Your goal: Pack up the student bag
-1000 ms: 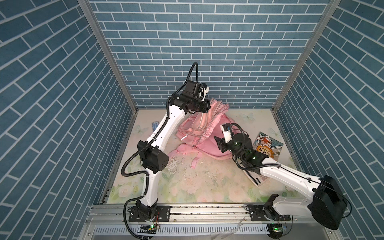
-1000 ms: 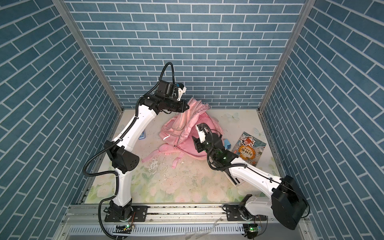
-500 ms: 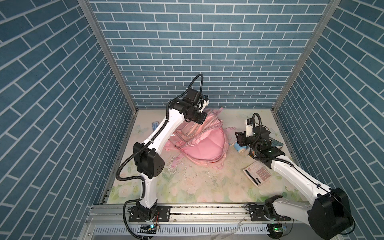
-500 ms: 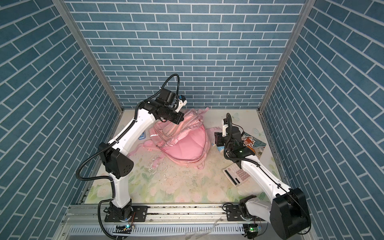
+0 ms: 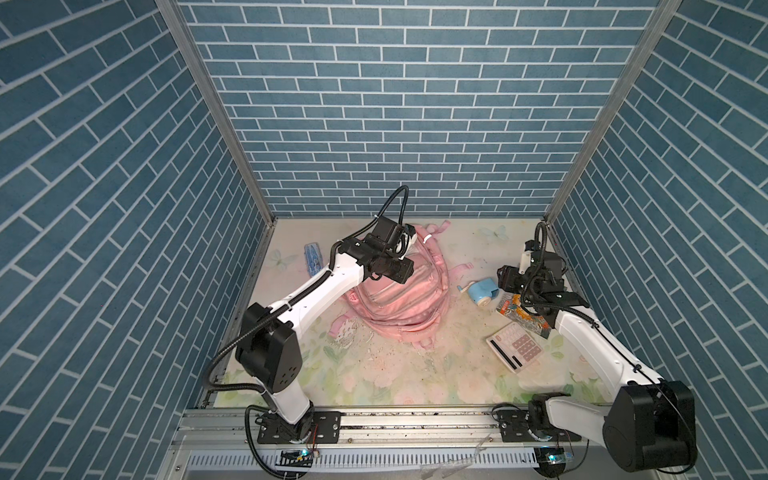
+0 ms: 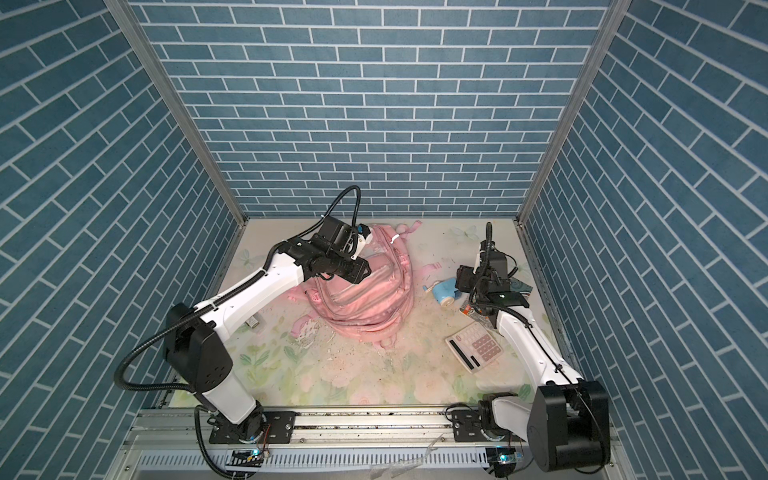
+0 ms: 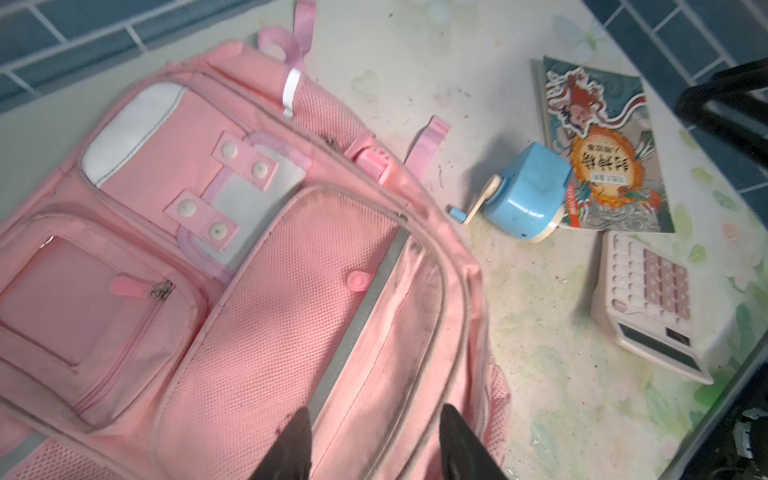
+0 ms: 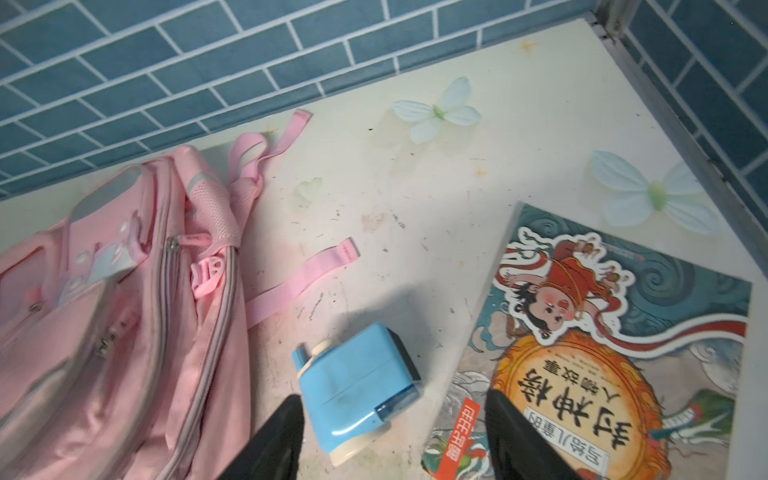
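Note:
The pink student bag (image 5: pixel 405 303) (image 6: pixel 365 303) lies flat on the floral table, front pockets up, with its zippers shut in the left wrist view. My left gripper (image 7: pixel 374 415) hovers open over the bag's (image 7: pixel 249 270) mesh side panel, and nothing sits between its fingertips. My right gripper (image 8: pixel 395 405) (image 5: pixel 505 279) is open at the right. It hangs above a blue pencil sharpener (image 8: pixel 357 382) (image 5: pixel 482 293), which lies on the table well below its fingers. The bag's (image 8: pixel 104 311) loose straps trail toward the sharpener.
A picture book (image 5: pixel 523 316) (image 8: pixel 602 353) lies right of the sharpener. A pale calculator with pink keys (image 5: pixel 515 347) (image 7: pixel 652 299) sits nearer the front. At the back left lies a blue pencil case (image 5: pixel 312 257). Crumbs litter the mat, and brick walls close in on three sides.
My left gripper has opened and let the bag go, so the bag has dropped from lifted to flat. My right arm has swung right from the bag to the sharpener and opened wider.

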`<state>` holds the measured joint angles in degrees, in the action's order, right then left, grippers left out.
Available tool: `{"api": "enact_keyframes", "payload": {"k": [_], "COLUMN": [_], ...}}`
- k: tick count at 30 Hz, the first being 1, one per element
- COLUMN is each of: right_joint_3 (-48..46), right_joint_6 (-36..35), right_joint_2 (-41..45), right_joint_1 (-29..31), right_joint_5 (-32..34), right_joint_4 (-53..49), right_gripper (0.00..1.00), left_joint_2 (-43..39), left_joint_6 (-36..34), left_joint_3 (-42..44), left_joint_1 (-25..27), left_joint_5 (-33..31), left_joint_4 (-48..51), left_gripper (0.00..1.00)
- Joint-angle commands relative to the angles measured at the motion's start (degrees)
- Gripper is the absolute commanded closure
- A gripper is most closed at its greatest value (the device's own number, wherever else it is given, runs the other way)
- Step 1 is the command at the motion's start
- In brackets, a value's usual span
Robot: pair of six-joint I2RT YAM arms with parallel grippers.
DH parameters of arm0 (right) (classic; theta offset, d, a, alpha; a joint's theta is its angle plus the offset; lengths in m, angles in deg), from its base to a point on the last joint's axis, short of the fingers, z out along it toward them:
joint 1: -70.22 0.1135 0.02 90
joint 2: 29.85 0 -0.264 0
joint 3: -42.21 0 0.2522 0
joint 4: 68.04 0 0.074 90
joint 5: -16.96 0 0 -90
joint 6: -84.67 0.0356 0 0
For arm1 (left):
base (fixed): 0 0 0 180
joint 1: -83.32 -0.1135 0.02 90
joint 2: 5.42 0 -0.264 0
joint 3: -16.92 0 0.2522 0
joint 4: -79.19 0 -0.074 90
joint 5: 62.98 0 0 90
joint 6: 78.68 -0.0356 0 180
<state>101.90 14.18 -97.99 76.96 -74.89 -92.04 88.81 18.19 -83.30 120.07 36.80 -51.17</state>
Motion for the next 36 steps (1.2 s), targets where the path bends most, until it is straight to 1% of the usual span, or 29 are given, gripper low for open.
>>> {"api": "enact_keyframes", "payload": {"k": [1,3,6,9,13,15,17,21,27,29,31,33,36], "right_joint_3": [-1.1,-2.2,-4.7,-8.9,-11.7,-12.9,-13.4,-15.0,-14.6,-13.5,-12.7,-12.2,-11.6], "right_joint_6": [2.3,3.3,6.3,9.4,12.6,14.2,15.7,15.7,15.0,14.0,13.4,12.8,11.8], "right_joint_2": [-0.1,0.1,0.5,1.0,0.2,0.1,0.1,-0.1,-5.7,-7.1,-8.2,-10.1,-13.5], "right_joint_1": [-2.4,-4.0,-6.6,-8.2,-10.5,-12.4,-14.2,-17.9,-26.2,-27.3,-27.7,-28.6,-29.9], "right_joint_5": [0.4,0.4,0.0,-0.8,0.0,-1.0,-1.5,-2.6,-8.3,-8.7,-7.2,-7.1,-10.7], "right_joint_4": [-3.3,-3.5,-2.3,1.4,1.9,1.8,1.0,2.5,6.5,6.5,6.5,6.8,8.3], "right_gripper": [0.22,0.18,0.17,0.15,0.14,0.14,0.14,0.14,0.14,0.14,0.14,0.14,0.17], "left_joint_2": [-2.4,-3.1,-3.8,-3.1,-0.9,0.8,3.0,8.1,15.1,17.0,19.5,22.7,27.5], "left_joint_6": [5.6,8.8,13.7,17.9,21.3,22.4,22.9,22.3,21.3,21.0,21.1,21.2,20.5], "left_joint_3": [0.7,0.6,1.3,2.0,2.1,1.6,0.7,-3.0,-9.2,-11.2,-13.4,-16.6,-22.3], "left_joint_1": [3.4,4.8,5.9,6.4,8.4,9.6,10.5,12.1,12.6,12.7,12.6,13.0,13.3], "left_joint_5": [-3.2,-5.2,-5.4,-6.2,-5.4,-5.0,-3.3,-2.1,1.4,2.1,3.1,4.8,6.1], "left_joint_4": [-5.0,-5.9,-9.1,-13.4,-18.9,-20.8,-22.2,-21.7,-22.3,-22.4,-22.8,-22.6,-20.6], "left_gripper": [0.41,0.38,0.36,0.35,0.35,0.34,0.34,0.34,0.34,0.34,0.34,0.34,0.34]}}
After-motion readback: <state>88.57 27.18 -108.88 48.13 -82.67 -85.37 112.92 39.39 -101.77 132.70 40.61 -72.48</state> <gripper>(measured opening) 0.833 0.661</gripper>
